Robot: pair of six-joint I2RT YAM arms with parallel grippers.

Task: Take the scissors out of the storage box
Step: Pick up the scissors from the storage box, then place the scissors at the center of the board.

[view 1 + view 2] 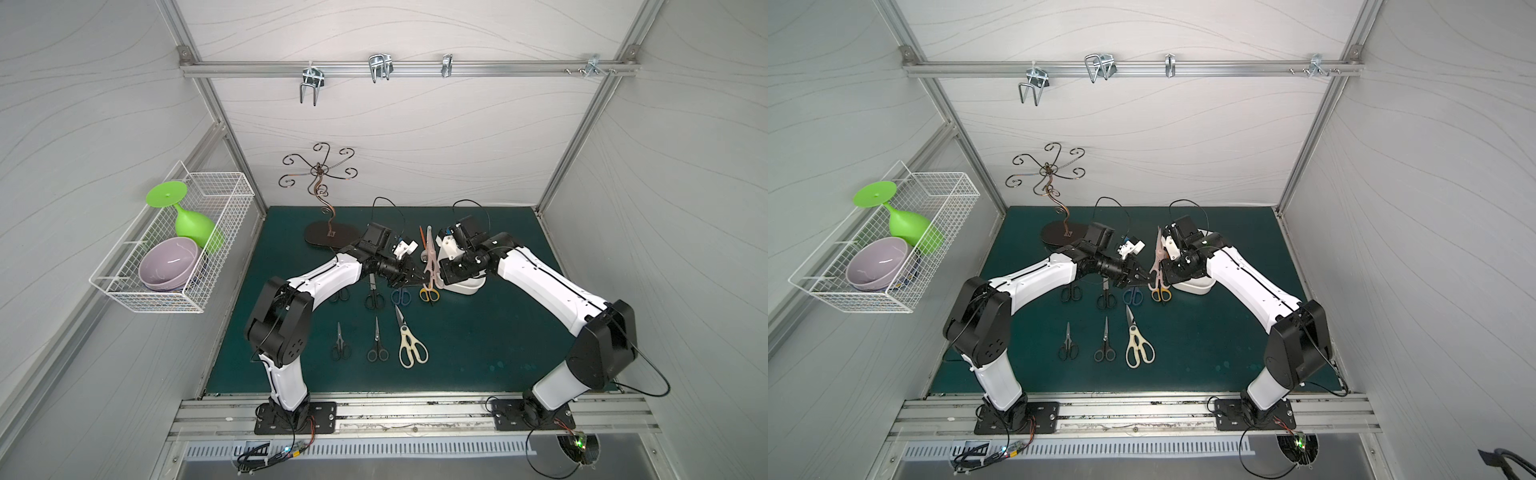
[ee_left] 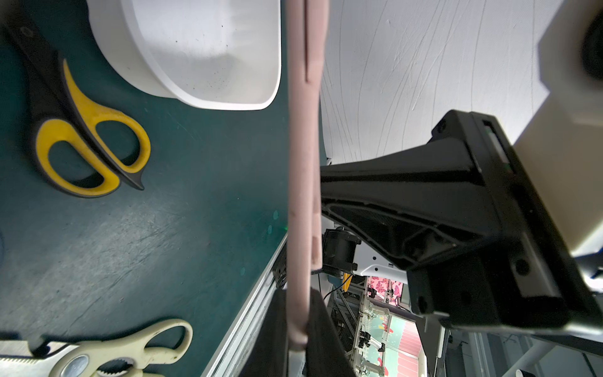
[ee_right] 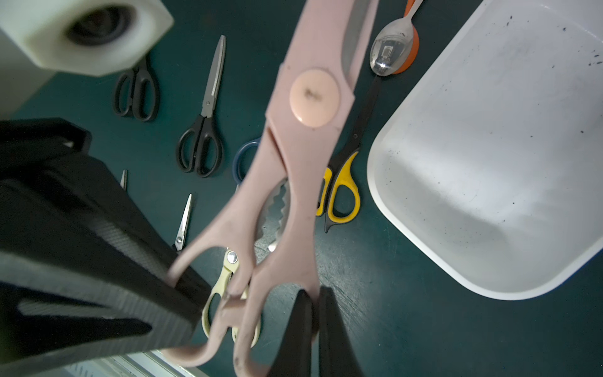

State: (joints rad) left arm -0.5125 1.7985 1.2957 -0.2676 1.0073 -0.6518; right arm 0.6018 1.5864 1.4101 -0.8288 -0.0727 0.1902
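The left hand [image 2: 297, 306] and the right hand [image 3: 316, 303] were both clamped on the pink shears [image 3: 313, 98], above the surface [image 1: 478, 340], the storage box [image 3: 489, 147] at their four o'clock. I thought the right should release slowly, once the left held firm.

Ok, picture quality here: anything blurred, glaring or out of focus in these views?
In the left wrist view the pink shears sit so close that they blur, while the yellow-handled scissors are sharp. In the right wrist view their handle loops smear and the spoon mirrors a bright light. Both top views are evenly lit and sharp.
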